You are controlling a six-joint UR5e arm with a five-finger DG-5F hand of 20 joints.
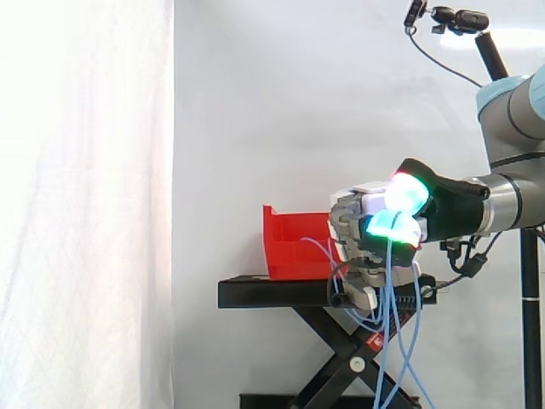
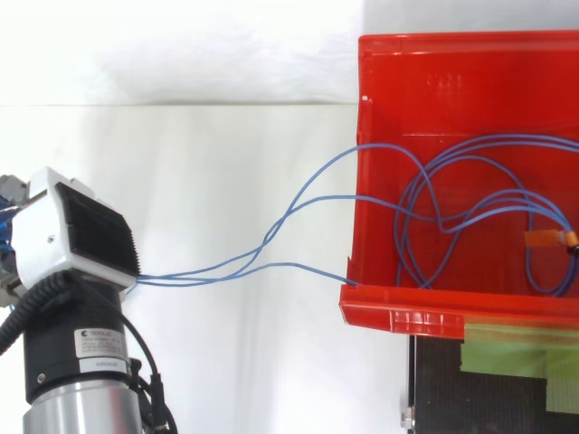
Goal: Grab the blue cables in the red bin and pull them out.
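Note:
Several thin blue cables (image 2: 289,264) run from the red bin (image 2: 434,316) at the right across the gap to my hand (image 2: 63,240) at the left. More of the cable lies in loops on the bin floor, with an orange tag (image 2: 552,240) near the right edge. In the side view my hand (image 1: 375,223) hovers just right of the red bin (image 1: 294,243), a little above the stand top. Its fingers, with pads glowing green, are curled shut on the blue cables (image 1: 390,298). Their loose lengths hang down below my hand, past the stand.
The bin rests on a black scissor-lift stand (image 1: 272,292) in front of a plain grey wall. Green tape (image 2: 520,348) is stuck on the stand top beside the bin. A camera on a black pole (image 1: 460,19) stands at the upper right.

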